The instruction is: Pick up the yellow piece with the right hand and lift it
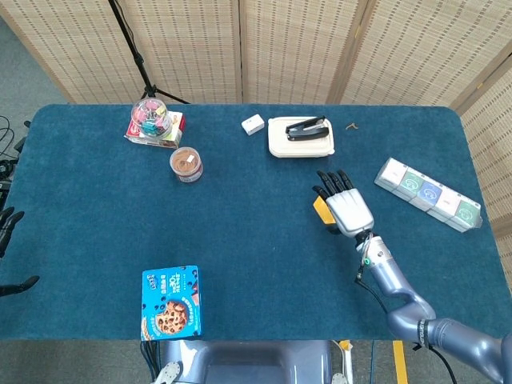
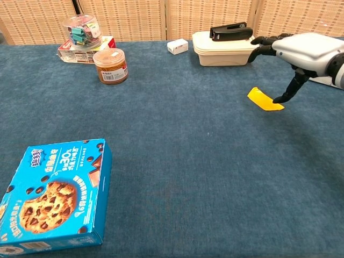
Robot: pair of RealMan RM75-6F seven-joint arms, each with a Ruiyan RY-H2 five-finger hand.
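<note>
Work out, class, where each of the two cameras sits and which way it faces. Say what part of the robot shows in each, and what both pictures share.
Head view: high above the near edge, looking steeply down on the blue table; shows the right hand with its arm, and the left hand at the left border.
Chest view: low at the near edge, looking across the table toward the screens; shows only the right hand.
Shared: the right hand over the yellow piece, the cookie box, the white tub.
</note>
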